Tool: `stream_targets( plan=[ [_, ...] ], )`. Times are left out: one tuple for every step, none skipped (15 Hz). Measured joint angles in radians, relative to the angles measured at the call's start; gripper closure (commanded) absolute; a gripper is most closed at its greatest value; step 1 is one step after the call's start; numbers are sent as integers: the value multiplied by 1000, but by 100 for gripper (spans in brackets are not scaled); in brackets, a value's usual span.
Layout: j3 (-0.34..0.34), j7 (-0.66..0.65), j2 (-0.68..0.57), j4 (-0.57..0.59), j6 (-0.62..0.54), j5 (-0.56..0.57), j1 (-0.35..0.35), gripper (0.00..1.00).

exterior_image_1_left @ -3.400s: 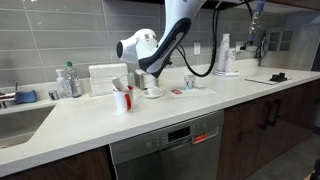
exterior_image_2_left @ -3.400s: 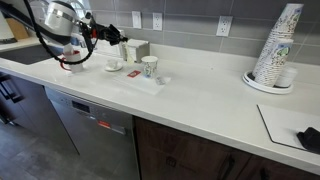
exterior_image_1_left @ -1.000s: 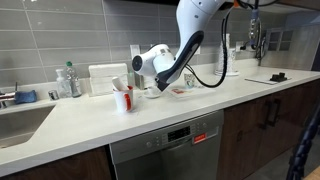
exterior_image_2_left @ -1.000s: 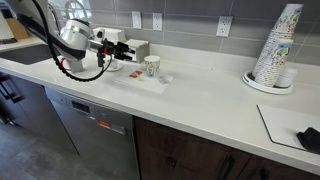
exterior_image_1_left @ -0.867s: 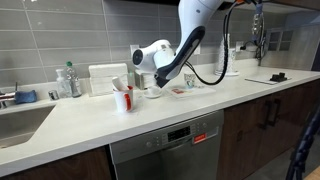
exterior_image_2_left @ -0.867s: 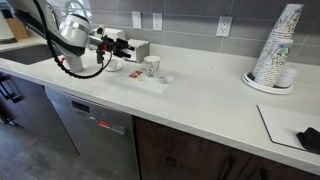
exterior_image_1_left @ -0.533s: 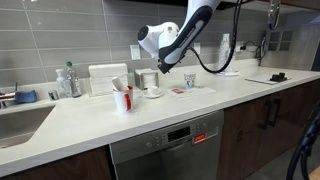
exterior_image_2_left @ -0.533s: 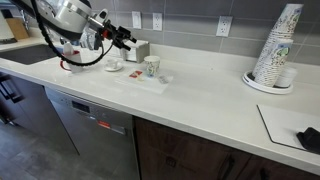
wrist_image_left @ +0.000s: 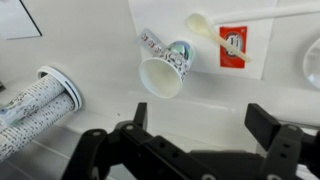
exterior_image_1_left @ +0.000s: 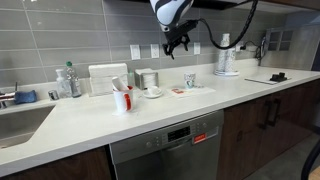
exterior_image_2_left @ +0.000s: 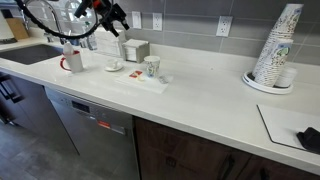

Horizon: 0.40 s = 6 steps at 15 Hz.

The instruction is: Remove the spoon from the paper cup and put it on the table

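The paper cup, white with a dark printed band, stands on the table with nothing showing inside it; both exterior views show it too. The pale spoon lies flat on a white napkin just beyond the cup, across a red packet. My gripper hangs open and empty high above the cup, well off the counter.
A red-and-white cup with utensils, a white mug on a saucer and a napkin box stand near the wall. A tall stack of paper cups and a white mat with a small dark object on it sit further along. The sink is at the far end.
The arm has risen from counter height beside the cup to high above it. The jaws have opened wide and hold nothing.
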<state>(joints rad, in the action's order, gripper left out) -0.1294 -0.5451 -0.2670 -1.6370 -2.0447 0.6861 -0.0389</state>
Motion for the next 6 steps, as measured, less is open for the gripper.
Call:
stream_targets(
  plan=[
    [2,47,21,0,47,-62,-3,0],
    [4,88,39,-1,96,-114,-5,0],
    [6,128,55,-1,144,-160,-8,0],
    [8,177,70,-6,162,-211,-9,0],
    [11,222,85,-15,146,-261,-8,0],
    [14,250,97,-24,131,-292,-6,0]
  ],
)
